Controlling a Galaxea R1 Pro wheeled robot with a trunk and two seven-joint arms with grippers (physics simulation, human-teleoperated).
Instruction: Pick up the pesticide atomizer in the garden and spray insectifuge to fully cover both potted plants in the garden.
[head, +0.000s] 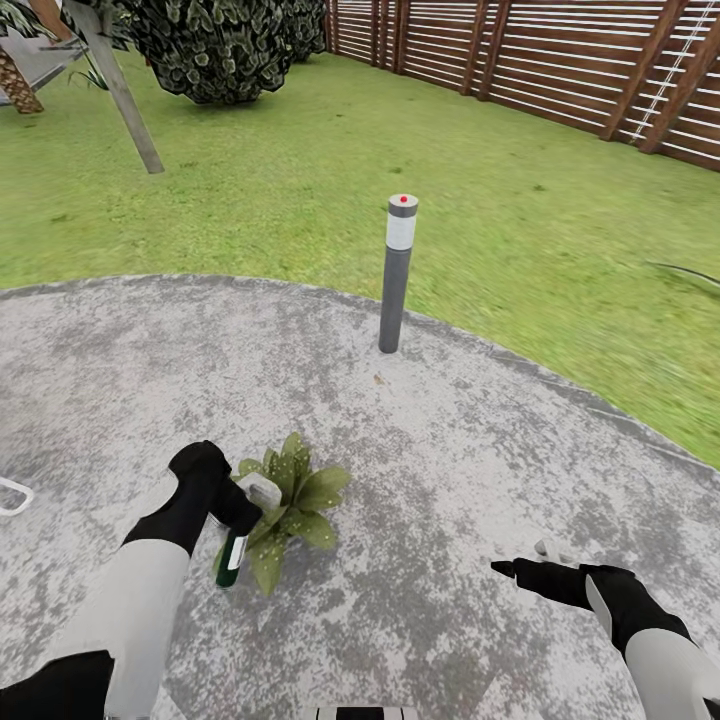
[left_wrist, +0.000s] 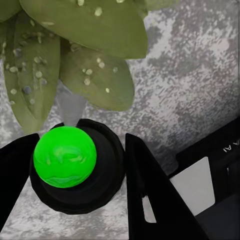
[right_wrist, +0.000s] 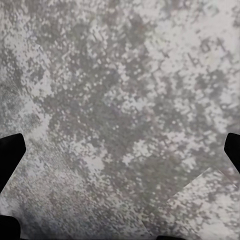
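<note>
1. Grey mottled paving of the round patio (head: 420, 480) fills the foreground of the head view; green lawn (head: 300, 170) lies beyond it toward 12 o'clock, bounded at 1 o'clock by a brown wooden slat fence (head: 560, 60).
2. Grey bollard lamp (head: 397, 272) with a red dot on top, upright near the patio's far edge, toward 12 o'clock from the plant.
3. Potted plant (head: 295, 505): a low rosette of broad green leaves on the paving; its pot is hidden beneath the foliage. In the left wrist view the leaves (left_wrist: 75, 55) carry pale specks.
4. Left gripper (head: 238, 512), clenched on the pesticide atomizer (head: 232, 558), which hangs at the plant's 9 o'clock edge, touching or overlapping the leaves. In the left wrist view the atomizer (left_wrist: 75, 172) sits between both fingers (left_wrist: 150, 195), showing a bright green round cap on a black body.
5. Right gripper (head: 530, 562), at 3 o'clock and well apart from the plant, released: its dark fingertips (right_wrist: 10, 155) stand wide over bare paving.
</note>
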